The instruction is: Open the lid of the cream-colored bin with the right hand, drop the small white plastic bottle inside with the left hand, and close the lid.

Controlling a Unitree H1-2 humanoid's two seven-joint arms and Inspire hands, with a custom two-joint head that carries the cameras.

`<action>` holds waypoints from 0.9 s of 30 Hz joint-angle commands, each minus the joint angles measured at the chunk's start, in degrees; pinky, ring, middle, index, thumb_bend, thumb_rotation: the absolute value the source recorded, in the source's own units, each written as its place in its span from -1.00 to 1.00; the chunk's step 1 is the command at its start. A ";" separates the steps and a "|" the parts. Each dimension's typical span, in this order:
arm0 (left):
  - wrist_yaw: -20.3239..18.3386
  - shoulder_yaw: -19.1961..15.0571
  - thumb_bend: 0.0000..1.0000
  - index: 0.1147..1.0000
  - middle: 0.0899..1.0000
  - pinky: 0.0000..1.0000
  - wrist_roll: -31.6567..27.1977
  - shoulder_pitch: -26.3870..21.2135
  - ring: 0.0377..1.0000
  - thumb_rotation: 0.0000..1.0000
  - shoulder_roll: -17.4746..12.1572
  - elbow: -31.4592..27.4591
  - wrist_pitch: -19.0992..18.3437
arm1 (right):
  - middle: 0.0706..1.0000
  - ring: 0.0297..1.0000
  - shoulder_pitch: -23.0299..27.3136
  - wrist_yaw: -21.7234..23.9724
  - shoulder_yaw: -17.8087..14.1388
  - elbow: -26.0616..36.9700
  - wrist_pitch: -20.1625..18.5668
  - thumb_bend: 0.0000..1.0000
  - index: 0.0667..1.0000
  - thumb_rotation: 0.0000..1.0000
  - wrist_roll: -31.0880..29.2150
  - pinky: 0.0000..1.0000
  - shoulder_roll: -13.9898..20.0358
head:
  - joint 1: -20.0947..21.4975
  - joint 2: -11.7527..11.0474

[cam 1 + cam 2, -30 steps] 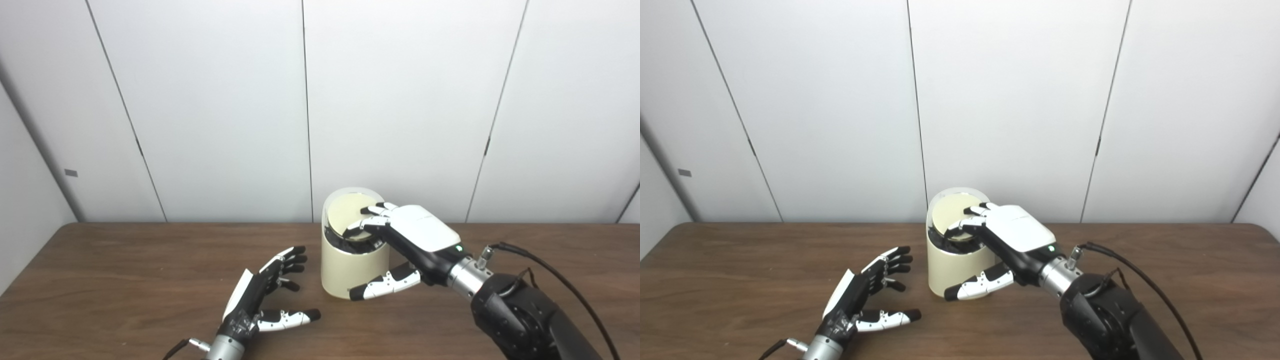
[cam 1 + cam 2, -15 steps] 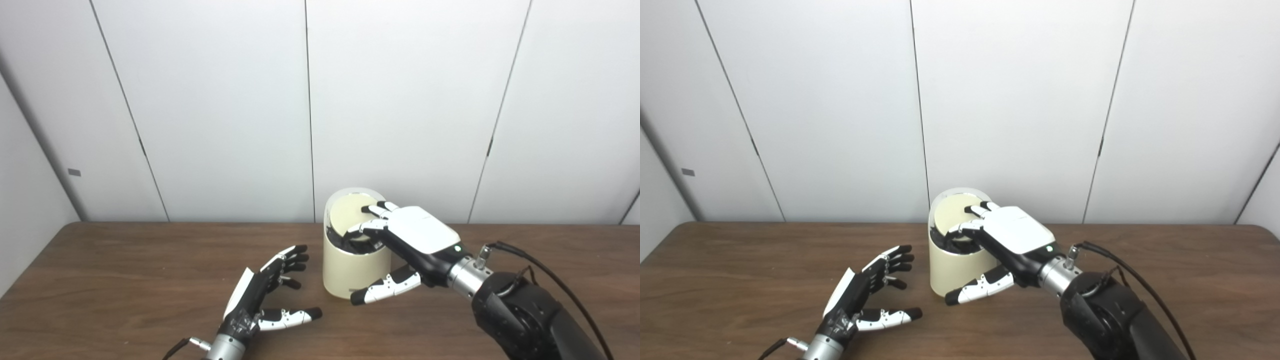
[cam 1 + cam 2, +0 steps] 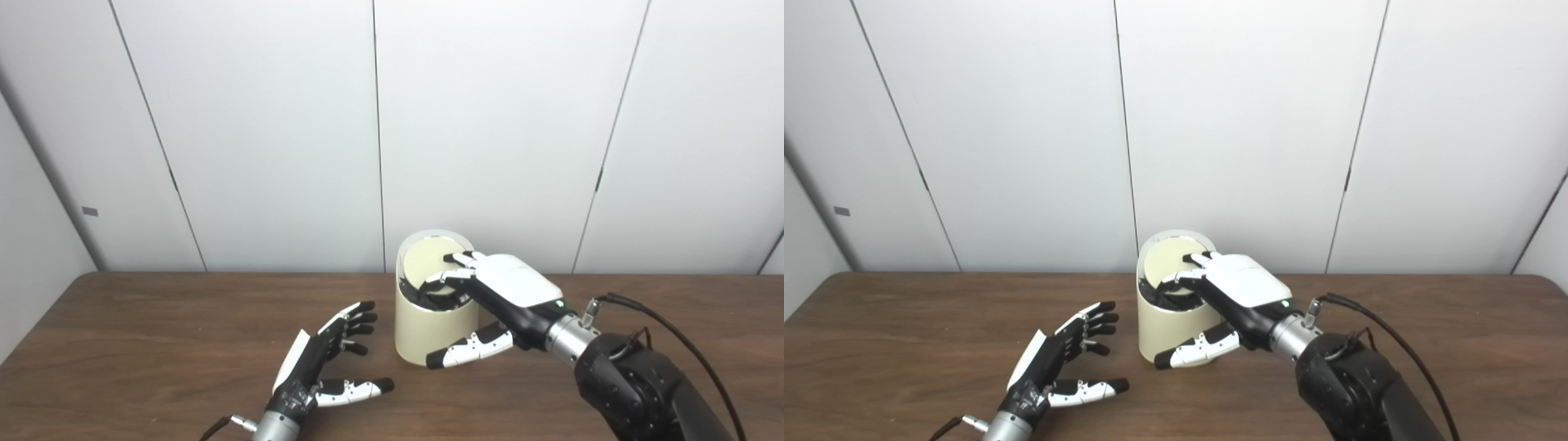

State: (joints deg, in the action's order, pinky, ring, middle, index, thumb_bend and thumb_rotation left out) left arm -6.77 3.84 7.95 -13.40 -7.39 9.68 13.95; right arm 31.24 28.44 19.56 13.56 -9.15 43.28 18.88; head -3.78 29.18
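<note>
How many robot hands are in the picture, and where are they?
2. The left hand is held open above the table, left of the bin. The right hand is at the bin, fingers on its raised lid.

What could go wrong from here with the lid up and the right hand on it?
The right hand has its fingers on the raised lid, near the rim of the cream-colored bin; a sideways push might tip or slide the bin. The fingers could get caught as the lid comes down. No bottle shows in either view, and the left hand is open, so check it went in.
</note>
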 commanded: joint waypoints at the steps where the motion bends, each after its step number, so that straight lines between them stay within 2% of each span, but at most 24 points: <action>1: 0.55 -0.26 0.51 0.74 0.64 0.33 -0.40 -1.26 0.59 -0.83 -0.24 -1.83 0.76 | 0.55 0.89 1.42 0.87 -0.43 0.52 -0.99 0.40 0.53 0.41 -0.26 0.95 -0.20 | -0.02 0.01; 16: 0.03 -0.26 0.50 0.75 0.65 0.33 -1.28 -1.54 0.60 -0.87 -0.32 -1.08 1.37 | 0.56 0.87 2.05 0.62 -0.76 1.31 -1.30 0.37 0.54 0.45 -0.90 0.94 0.32 | 0.14 -0.24; 21: 0.04 -0.17 0.48 0.75 0.64 0.33 -1.01 -1.63 0.58 -0.89 -0.38 -0.87 1.43 | 0.54 0.84 2.19 -0.78 -2.01 2.20 -0.74 0.37 0.52 0.38 -2.13 0.88 0.20 | 0.14 -0.24; 27: -0.20 -0.20 0.49 0.74 0.66 0.35 -1.64 -1.77 0.60 -0.91 -0.28 -0.35 1.77 | 0.57 0.87 2.06 -2.23 -4.91 3.33 -1.77 0.32 0.52 0.30 -5.22 0.93 -1.05 | 0.17 -0.50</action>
State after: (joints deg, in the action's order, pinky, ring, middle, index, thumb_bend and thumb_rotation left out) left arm -7.16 3.84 7.20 -13.40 -7.44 10.04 13.99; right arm 31.11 28.37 16.00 14.48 -11.17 39.08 18.29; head -3.60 28.65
